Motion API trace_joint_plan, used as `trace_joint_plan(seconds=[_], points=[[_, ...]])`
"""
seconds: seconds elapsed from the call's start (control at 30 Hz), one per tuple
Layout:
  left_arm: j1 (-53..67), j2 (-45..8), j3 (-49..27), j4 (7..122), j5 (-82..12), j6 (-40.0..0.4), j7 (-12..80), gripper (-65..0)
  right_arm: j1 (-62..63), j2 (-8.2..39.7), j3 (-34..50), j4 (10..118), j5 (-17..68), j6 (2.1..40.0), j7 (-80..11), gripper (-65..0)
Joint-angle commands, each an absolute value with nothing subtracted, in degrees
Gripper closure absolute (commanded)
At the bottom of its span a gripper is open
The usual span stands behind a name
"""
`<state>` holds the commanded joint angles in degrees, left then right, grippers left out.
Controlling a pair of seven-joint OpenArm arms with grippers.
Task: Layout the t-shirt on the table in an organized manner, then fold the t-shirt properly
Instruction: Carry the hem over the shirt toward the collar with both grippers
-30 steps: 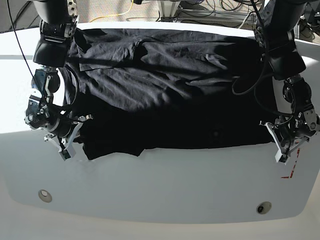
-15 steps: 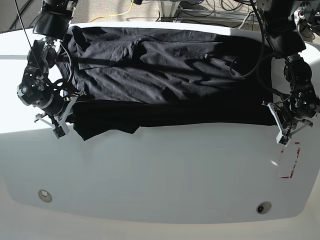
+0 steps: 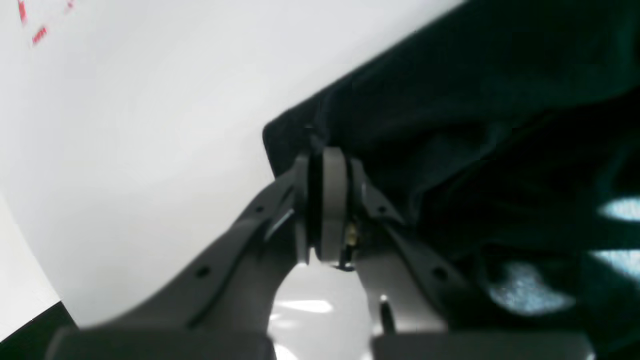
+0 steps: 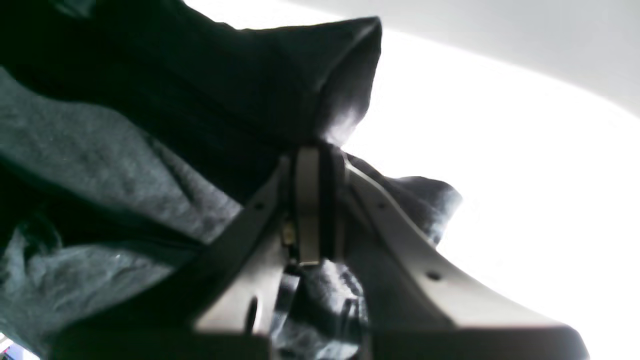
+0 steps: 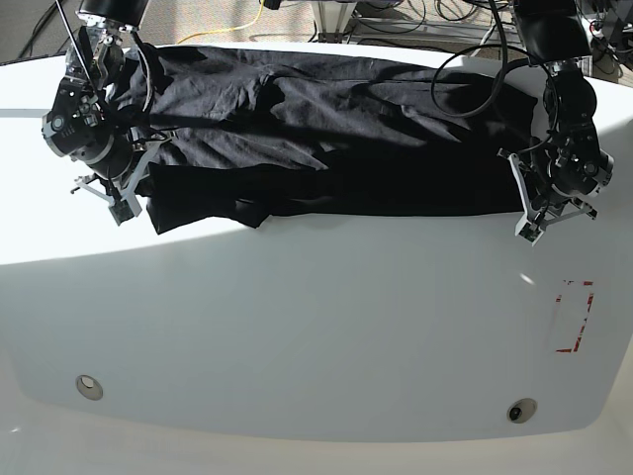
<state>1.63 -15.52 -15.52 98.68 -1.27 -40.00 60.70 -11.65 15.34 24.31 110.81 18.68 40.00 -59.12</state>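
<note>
The black t-shirt (image 5: 326, 129) lies bunched in a wide band along the far part of the white table (image 5: 316, 327), its front edge lifted at both ends. On the right of the base view, my left gripper (image 5: 524, 220) is shut on the shirt's right front corner. The left wrist view shows the fingertips (image 3: 334, 160) pinching the dark cloth (image 3: 475, 100). At the left of the base view, my right gripper (image 5: 127, 203) is shut on the left front corner. In the right wrist view, a flap of cloth (image 4: 300, 85) stands above the closed fingers (image 4: 307, 165).
A red dashed rectangle mark (image 5: 577, 317) is on the table near the right edge. Two small metal discs (image 5: 88, 385) (image 5: 520, 410) sit close to the front edge. Cables (image 5: 247, 20) lie on the floor behind the table.
Both grippers have moved toward the far side of the table, carrying the shirt's front edge with them. The shirt now covers a narrower band.
</note>
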Motion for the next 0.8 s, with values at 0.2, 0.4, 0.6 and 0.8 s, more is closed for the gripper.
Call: trace_joint_plan(seconds=[0.2, 0.4, 0.6, 0.8], points=[[3.12, -15.78, -15.60, 98.86, -1.27, -40.00, 60.70, -0.3, -14.55, 13.76, 25.71, 112.13, 18.68, 40.00, -59.12, -1.7], [3.65, -17.63, -15.60, 98.68, -1.27, -40.00, 60.70, -0.4, -15.34, 13.58, 27.91, 112.04, 18.68, 40.00, -59.12, -1.7], [3.30, -17.54, -15.78, 98.68, -1.27, -40.00, 60.70, -0.4, -15.78, 13.93, 29.23, 112.04, 18.68, 40.00, -59.12, -1.7], [3.21, -17.54, -15.78, 98.95, -1.27, -40.00, 60.88, -0.4, -15.87, 13.93, 30.64, 112.22, 18.68, 40.00, -59.21, -1.7]])
